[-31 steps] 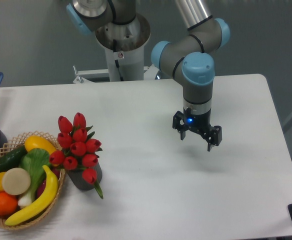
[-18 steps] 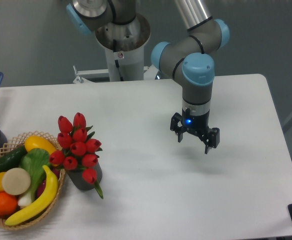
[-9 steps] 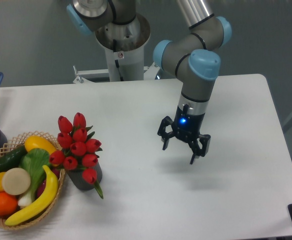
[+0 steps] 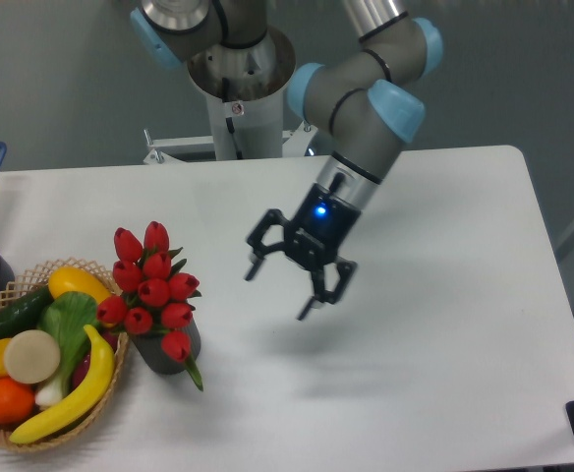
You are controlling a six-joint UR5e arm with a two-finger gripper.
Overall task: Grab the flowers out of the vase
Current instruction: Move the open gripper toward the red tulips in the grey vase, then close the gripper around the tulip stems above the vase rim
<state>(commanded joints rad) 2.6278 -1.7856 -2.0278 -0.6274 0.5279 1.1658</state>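
Camera view: flowers (image 4: 152,292) in the vase (image 4: 169,349) sit left of the spread, empty jaws.

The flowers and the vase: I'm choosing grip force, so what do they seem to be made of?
The flowers look artificial, probably plastic or foam: uniform glossy red buds, stiff green leaves. The vase is mostly hidden; what shows is dark grey and matte, possibly plastic or ceramic, which cannot be told apart here. The gripper hangs open, apart from both.

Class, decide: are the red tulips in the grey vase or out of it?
In. The flowers stand bunched in the vase; the open end effector hangs apart from them, holding nothing.
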